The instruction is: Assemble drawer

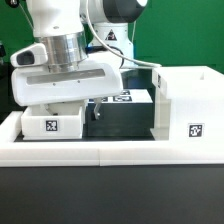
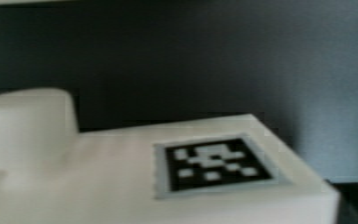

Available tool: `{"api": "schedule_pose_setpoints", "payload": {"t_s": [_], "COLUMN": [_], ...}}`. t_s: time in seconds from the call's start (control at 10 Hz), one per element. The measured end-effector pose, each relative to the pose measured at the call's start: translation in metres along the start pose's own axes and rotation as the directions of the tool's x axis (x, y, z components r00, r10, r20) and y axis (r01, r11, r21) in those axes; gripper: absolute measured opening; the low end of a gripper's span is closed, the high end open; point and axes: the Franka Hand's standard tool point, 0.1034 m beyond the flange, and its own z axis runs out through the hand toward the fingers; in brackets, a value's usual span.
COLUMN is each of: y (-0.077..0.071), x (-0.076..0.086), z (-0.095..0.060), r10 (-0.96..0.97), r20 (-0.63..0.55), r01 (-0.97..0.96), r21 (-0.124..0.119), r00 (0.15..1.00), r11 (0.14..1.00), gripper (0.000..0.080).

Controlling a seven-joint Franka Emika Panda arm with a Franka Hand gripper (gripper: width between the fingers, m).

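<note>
My gripper (image 1: 64,105) hangs low at the exterior view's left, its broad white hand right over a small white tray (image 1: 52,124) with a tag on its front wall. One finger shows below the hand, between the tray and the housing. A flat white sheet with tags on top lies further back in the middle. The tall white box housing (image 1: 190,105) stands at the exterior view's right, with a tag on its front. The blurred wrist view shows a white part's flat face (image 2: 123,160) with a tag (image 2: 217,165) very close, and a rounded white lump (image 2: 25,125) beside it.
A low white rail (image 1: 110,150) edges the black tabletop (image 1: 125,122) along the front. The arm's links and cables (image 1: 105,30) rise behind the hand. A dark gap lies between the tray and the housing.
</note>
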Motion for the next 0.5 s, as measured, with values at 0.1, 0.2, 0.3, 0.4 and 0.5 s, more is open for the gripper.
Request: {"api": "schedule_pose_setpoints", "payload": {"t_s": [0.1,0.2,0.3,0.4,0.5], "y": [-0.0003,-0.0001,0.0003,0.0003,0.0003], "x": [0.0000,0.0000,0.0000,0.0000,0.0000], "z": [0.0001,0.0001,0.0000,0.0000,0.0000], "r10": [-0.002,-0.003,-0.006,-0.006,-0.006], "r20": [0.000,0.000,0.000,0.000,0.000], "r01": [0.002,0.003,0.006,0.006,0.006], "r21": [0.000,0.000,0.000,0.000,0.000], "r00": [1.000,1.000,1.000,1.000,1.000], "r11": [1.000,1.000,1.000,1.000,1.000], "gripper": [0.0649,0.0649,0.0649,0.0524,0.0389]}}
